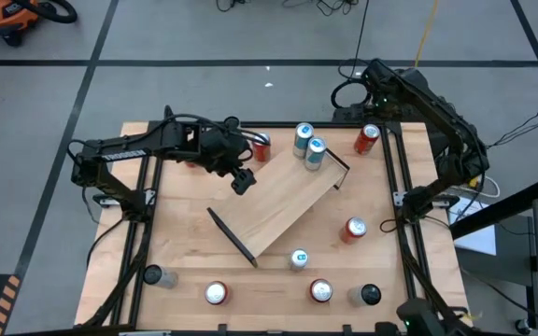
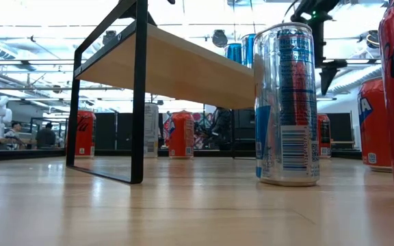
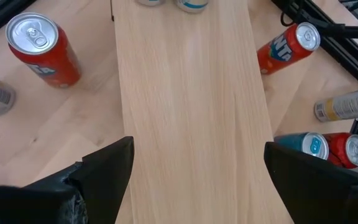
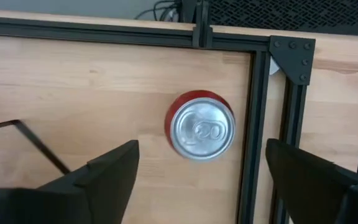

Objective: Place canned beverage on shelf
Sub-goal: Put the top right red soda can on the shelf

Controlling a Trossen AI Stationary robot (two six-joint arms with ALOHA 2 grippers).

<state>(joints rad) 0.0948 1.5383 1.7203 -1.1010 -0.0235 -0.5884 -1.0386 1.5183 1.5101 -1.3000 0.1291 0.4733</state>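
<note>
Along the near edge of the tabletop (image 1: 180, 243) stand several cans: a dark can (image 1: 152, 275) at the left, a red can (image 1: 216, 294), another red can (image 1: 320, 291) and a dark can (image 1: 369, 295) at the right. A little farther in, a blue can (image 1: 298, 259) stands just beside the near end of the shelf (image 1: 278, 210), and a red can (image 1: 354, 229) stands to the right of it, near the black frame rail.

The shelf lies in the middle of the tabletop. Its long axis runs diagonally, from near-left to far-right, with a black bracket at each short end. Most of its top is bare; only at the far-right end two blue cans (image 1: 308, 145) stand upright, close to each other.

The left gripper (image 1: 242, 179) hovers over the far-left long edge of the shelf, fingers spread wide, holding nothing. Just behind it a red can (image 1: 261, 147) stands on the tabletop.

The right gripper (image 4: 197, 171) is over the far right corner, its fingers wide apart and empty, above a red can (image 1: 367, 139) that stands close to the frame rail. Between this can and the shelf the wood is free.
</note>
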